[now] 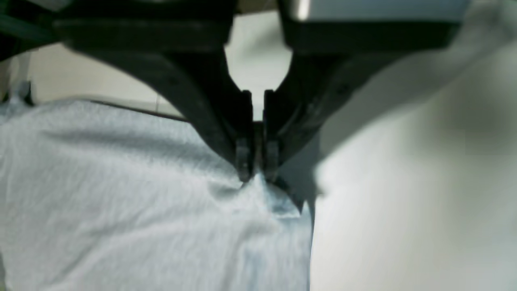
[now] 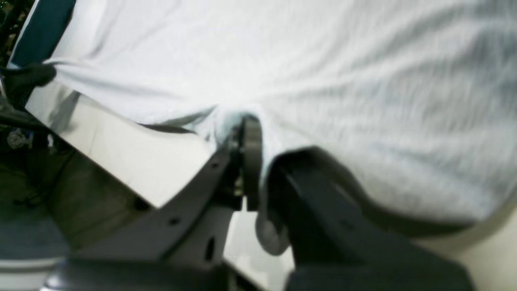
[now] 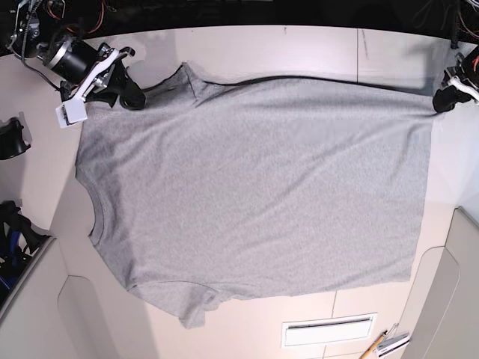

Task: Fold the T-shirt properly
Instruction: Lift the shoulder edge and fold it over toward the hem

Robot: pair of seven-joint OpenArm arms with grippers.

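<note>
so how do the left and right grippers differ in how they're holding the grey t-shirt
The left gripper pinches just a small peak of cloth at its tips; the right gripper has a deeper fold running down between its jaws.
In the base view the left gripper is cut off by the picture's edge, while the right gripper shows whole.
Both are black and grip the grey T-shirt.

Our base view: high, facing down over whole T-shirt (image 3: 262, 194). Our wrist views: close in, each along own gripper, sharing shirt's gripped edge.
</note>
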